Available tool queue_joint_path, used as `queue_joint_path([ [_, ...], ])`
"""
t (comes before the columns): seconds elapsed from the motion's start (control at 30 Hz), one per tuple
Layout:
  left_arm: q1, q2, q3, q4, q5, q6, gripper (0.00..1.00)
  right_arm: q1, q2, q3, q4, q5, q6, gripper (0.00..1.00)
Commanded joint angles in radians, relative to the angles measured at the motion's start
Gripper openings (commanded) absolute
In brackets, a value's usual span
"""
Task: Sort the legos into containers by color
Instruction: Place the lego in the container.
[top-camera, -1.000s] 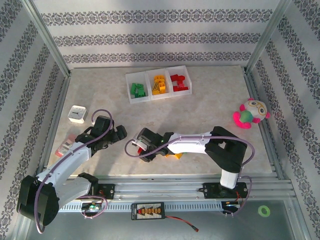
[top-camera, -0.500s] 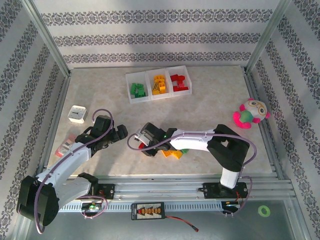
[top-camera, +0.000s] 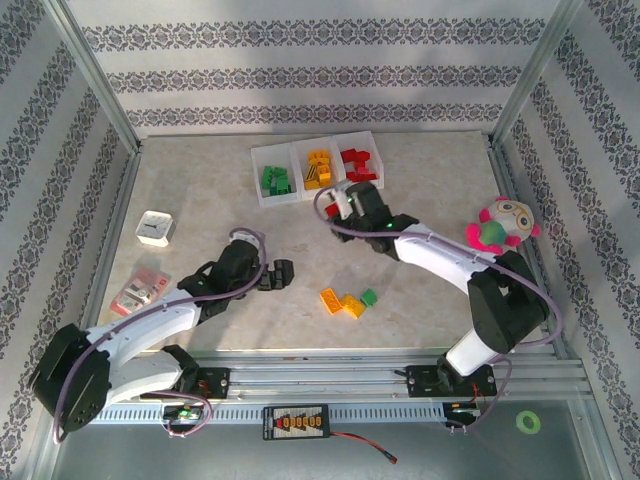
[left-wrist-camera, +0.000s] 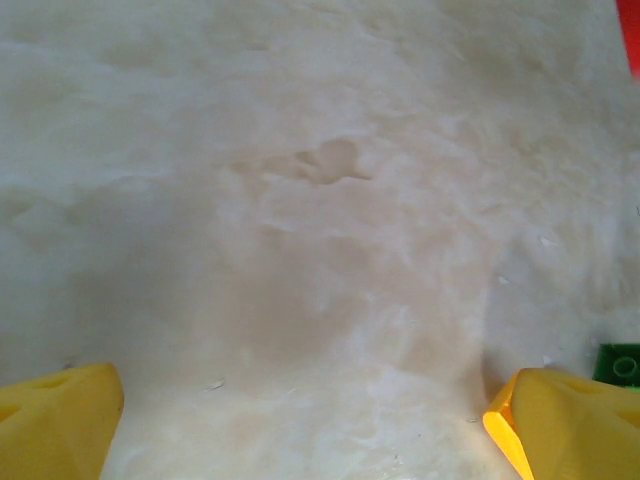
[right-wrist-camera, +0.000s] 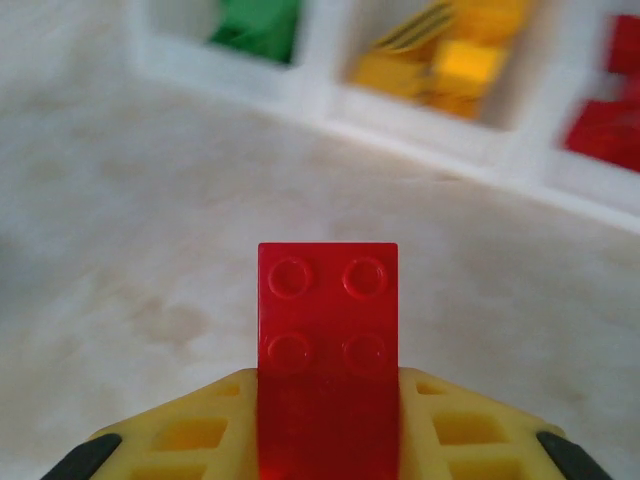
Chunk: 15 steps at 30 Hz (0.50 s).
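red brick (right-wrist-camera: 327, 320) stands pinched between the yellow fingers of the right gripper (top-camera: 350, 198), studs facing the wrist camera; this gripper is clenched on it. the step in hand looks like the carry to the containers (top-camera: 298, 170), whose three bins sit just ahead: green on the left, yellow in the middle, red on the right. the gripper hovers near the front of the red bin (right-wrist-camera: 570, 180), which lies ahead and to the right in the wrist view, and is not yet over it. the next move calls for a short shift forward and right over that rim, then a release so the brick drops among the other reds. orange and yellow bricks (top-camera: 340, 301) and a green brick (top-camera: 369, 297) lie loose on the worktop (top-camera: 200, 180) near its front edge. the left gripper (top-camera: 282, 272) is released and empty, low over bare worktop, with those loose bricks just to its right.
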Motion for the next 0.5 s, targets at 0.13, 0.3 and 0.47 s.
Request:
queue_joint_path([
  [0.13, -0.105, 0.123, 0.04, 0.182, -0.027, 0.099, 0.99, -0.208, 0.193, 0.246, 0.104, 0.019, 0.175, 0.26],
  [0.3, -0.111, 0.14, 0.037, 0.203, -0.02, 0.092, 0.99, -0.298, 0.411, 0.515, 0.032, -0.093, 0.241, 0.26],
  [0.47, -0.111, 0.144, 0.039, 0.183, -0.033, 0.109, 0.99, -0.318, 0.589, 0.744, -0.044, -0.142, 0.287, 0.27],
])
